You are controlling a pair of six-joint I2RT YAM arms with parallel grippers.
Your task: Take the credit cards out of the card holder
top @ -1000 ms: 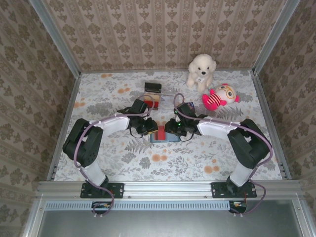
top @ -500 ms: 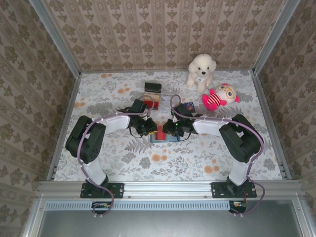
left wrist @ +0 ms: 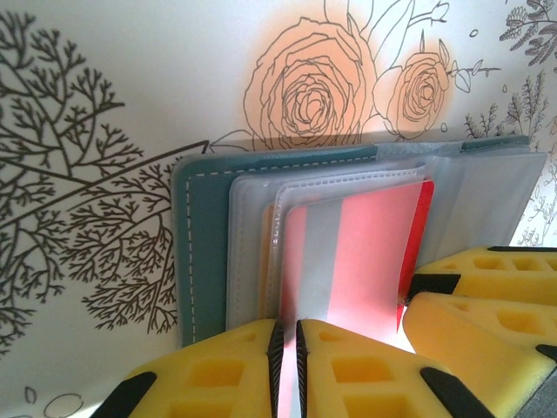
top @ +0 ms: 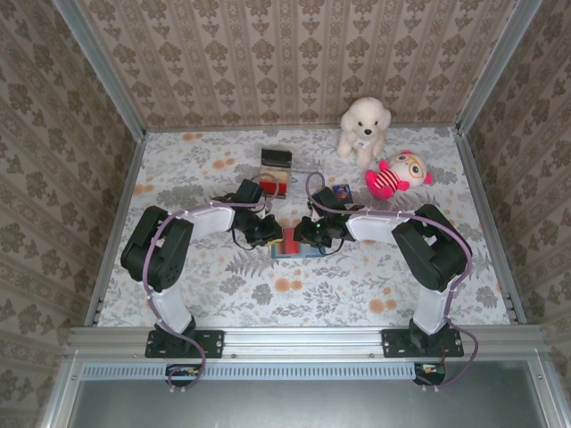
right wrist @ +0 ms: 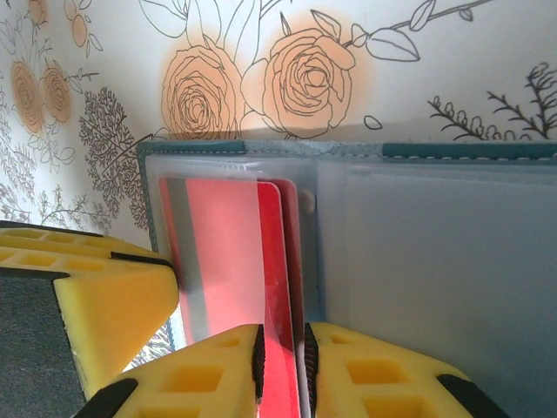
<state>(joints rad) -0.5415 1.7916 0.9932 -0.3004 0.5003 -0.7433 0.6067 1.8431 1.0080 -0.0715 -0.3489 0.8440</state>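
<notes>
Mid-table on the floral tablecloth (top: 196,174): teal card holder (top: 294,252), lying open with its plastic pages facing up. Reaching in from both sides and meeting over it, tips almost touching: left gripper (top: 271,235) at the holder's left part, right gripper (top: 307,234) just to the right of it.

From the left wrist: white-stitched teal edge of the holder, layered clear sleeve (left wrist: 252,226) pages on top, and a red card (left wrist: 374,252) with a pale stripe tucked inside the upper page. Left gripper (left wrist: 287,326) with yellow jaws drawn almost together, pinching the near edge of that clear sleeve. Just beside, at right, the right gripper's yellow fingers (left wrist: 487,292).

From the right wrist: same red card (right wrist: 274,287) standing slightly proud of its sleeve. Right gripper (right wrist: 280,335) still part open around the card's near edge, with red visible between the pads. Cannot tell whether a layer of plastic is between them along with it. At left, touching or nearly touching the holder's edge, one of the left gripper's fingers (right wrist: 96,287).

Elsewhere on the cloth: small dark card (top: 342,192) lying flat just beyond the right wrist, apart from the holder. Dark box (top: 277,159) farther back near the middle. White plush dog (top: 364,125) at far right, with a red plush doll (top: 393,176) just in front of it.
</notes>
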